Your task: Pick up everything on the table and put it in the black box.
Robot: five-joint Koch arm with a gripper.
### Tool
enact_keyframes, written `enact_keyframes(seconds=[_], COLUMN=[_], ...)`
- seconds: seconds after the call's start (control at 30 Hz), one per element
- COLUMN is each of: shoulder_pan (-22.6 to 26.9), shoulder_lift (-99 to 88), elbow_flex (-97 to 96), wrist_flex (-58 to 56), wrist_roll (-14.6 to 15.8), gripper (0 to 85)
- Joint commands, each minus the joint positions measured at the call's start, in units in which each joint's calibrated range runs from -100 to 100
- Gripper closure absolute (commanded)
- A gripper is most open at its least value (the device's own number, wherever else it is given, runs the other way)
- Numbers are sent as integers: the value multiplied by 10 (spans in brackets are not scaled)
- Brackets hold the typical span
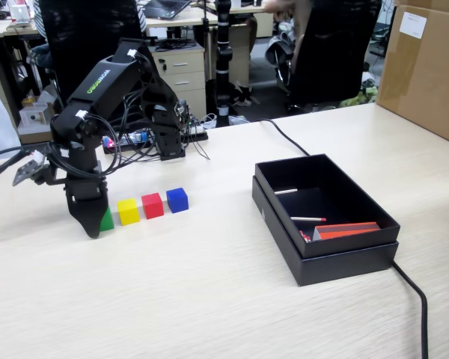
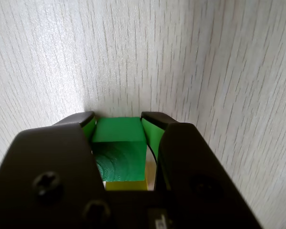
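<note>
A green cube [image 2: 119, 143] sits between my two black jaws, both inner faces against its sides, and it rests on the table [image 1: 209, 299]. My gripper [image 2: 118, 119] points straight down at the tabletop. In the fixed view the gripper [image 1: 97, 224] stands at the left end of a row of cubes, and only a corner of the green cube [image 1: 107, 219] shows. To its right are a yellow cube [image 1: 128, 211], a red cube [image 1: 153, 205] and a blue cube [image 1: 177, 200]. A sliver of the yellow cube [image 2: 126, 185] shows behind the green one. The black box [image 1: 325, 254] stands at the right.
The black box holds a couple of thin sticks [image 1: 308, 219] and a red-orange flat piece [image 1: 346, 229]. A thick black cable [image 1: 415, 299] runs past the box to the front edge. A brown carton [image 1: 426, 67] stands at the far right. Loose wires [image 1: 146, 142] lie behind the arm.
</note>
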Motion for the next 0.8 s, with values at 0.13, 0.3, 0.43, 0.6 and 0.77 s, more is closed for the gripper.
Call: enact_keyframes(seconds=[0.13, 0.3, 0.43, 0.6, 0.77], shoulder_pan=[-2, 5, 41, 134, 256], shoulder_lift=[-41, -150, -280, -361, -315], elbow_flex=[32, 49, 94, 117, 248], wrist_flex=[12, -28, -79, -79, -79], wrist_roll=[13, 16, 36, 96, 162], gripper=[831, 831, 831, 830, 830])
